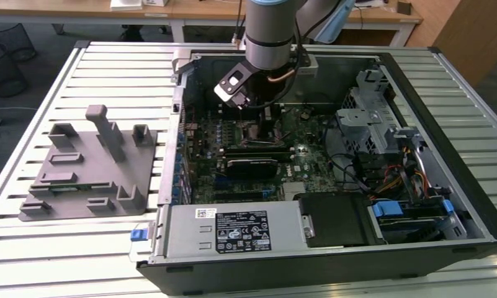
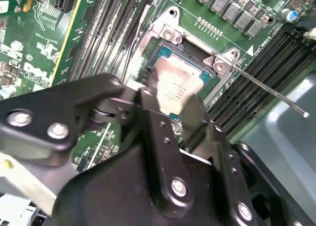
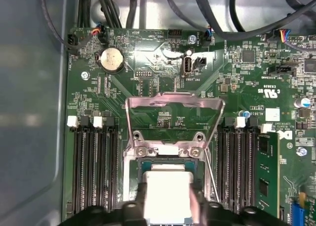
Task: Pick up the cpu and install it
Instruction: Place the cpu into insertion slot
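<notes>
My gripper reaches down into the open computer case, over the motherboard's socket. The cpu, a small square chip with a silver top and a thin green rim, sits between the black fingers right at the socket opening. The first wrist view shows the cpu held by two opposite edges, the gripper shut on it. Whether the chip rests in the socket or hovers just above it I cannot tell. The socket's metal load plate stands swung open.
The socket's thin lever sticks out beside it. Black memory slots flank the socket on both sides. A grey fixture block lies on the table at the exterior view's left. A power supply and a drive cage crowd the case.
</notes>
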Controlling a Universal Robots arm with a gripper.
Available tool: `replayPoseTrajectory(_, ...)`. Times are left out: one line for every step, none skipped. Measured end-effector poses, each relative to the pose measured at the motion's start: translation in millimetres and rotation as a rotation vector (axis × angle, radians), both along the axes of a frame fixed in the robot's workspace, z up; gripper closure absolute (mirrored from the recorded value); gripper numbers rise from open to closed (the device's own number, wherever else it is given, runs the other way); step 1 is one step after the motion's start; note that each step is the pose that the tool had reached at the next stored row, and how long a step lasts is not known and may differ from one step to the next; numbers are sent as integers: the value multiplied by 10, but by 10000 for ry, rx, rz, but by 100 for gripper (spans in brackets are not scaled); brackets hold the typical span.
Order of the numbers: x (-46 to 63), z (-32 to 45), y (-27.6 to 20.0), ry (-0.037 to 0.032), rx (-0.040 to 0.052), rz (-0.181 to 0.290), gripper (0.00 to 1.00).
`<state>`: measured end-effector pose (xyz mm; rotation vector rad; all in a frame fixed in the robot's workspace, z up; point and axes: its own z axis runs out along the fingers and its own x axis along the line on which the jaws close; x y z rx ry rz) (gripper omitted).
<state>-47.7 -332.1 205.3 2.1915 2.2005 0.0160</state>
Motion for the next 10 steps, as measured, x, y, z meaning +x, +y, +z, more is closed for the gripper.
replayPoseTrajectory(0,12,0,0,0,0,52)
replayPoseTrajectory(0,24,0,0,1,0,58)
replayPoseTrajectory(0,36,0,1,0,0,64)
replayPoseTrajectory(0,47,0,1,-2,0,64)
replayPoseTrajectory(0,57,0,1,-1,0,70)
replayPoseTrajectory(0,66,0,1,-2,-1,76)
replayPoseTrajectory(0,75,0,1,-2,0,82)
replayPoseTrajectory(0,83,0,1,-2,0,82)
replayPoseTrajectory(0,91,0,0,-2,0,87)
replayPoseTrajectory(0,101,0,0,-3,0,89)
